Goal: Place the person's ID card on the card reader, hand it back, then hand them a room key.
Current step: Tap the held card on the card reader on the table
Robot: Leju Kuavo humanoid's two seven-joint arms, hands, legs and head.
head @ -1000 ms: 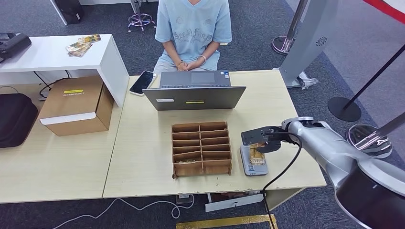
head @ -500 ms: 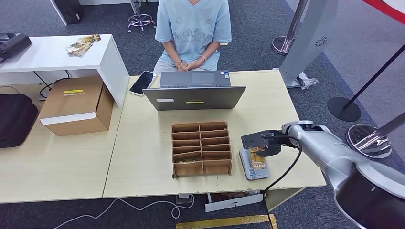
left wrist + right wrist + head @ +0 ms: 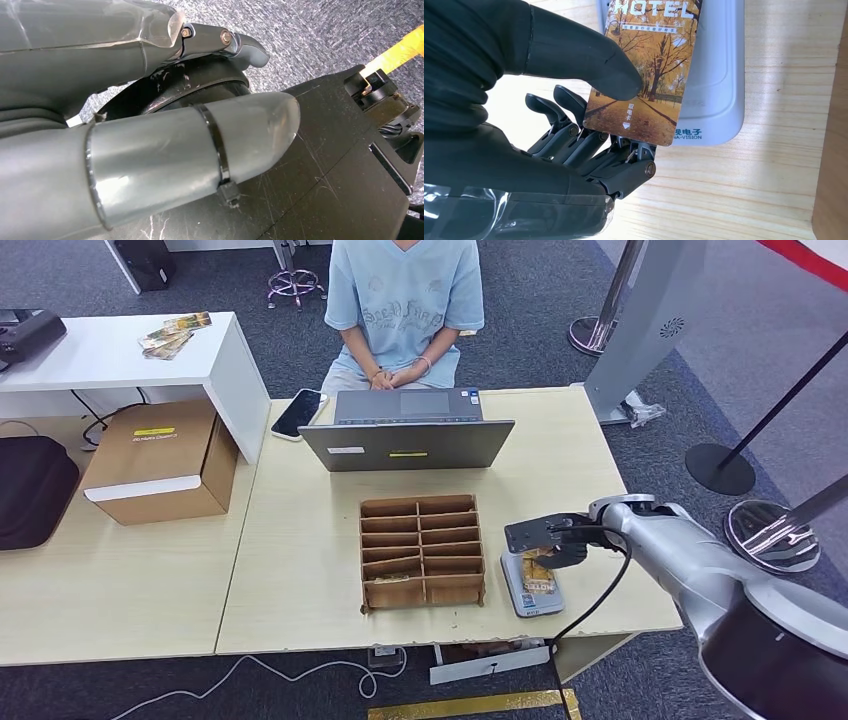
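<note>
My right hand (image 3: 562, 538) pinches a card (image 3: 540, 577) printed with autumn trees and the word HOTEL. It holds the card over the grey card reader (image 3: 522, 598) near the table's front right edge. Up close, the thumb (image 3: 594, 67) presses on the card (image 3: 649, 65) and the darker fingers sit under its near end. The reader (image 3: 720, 75) lies beneath the card on the wood; I cannot tell whether they touch. My left hand (image 3: 165, 145) hangs low with nothing in it, thumb and fingers apart. A person (image 3: 405, 300) sits behind the table, hands folded.
A cardboard divider box (image 3: 423, 550) stands just left of the reader. An open laptop (image 3: 405, 440) and a phone (image 3: 298, 412) lie at the table's far side. A brown carton (image 3: 160, 460) and a white side table (image 3: 110, 355) with several cards are at the left.
My right hand has stayed almost still, holding the card over the reader. The person has not moved.
</note>
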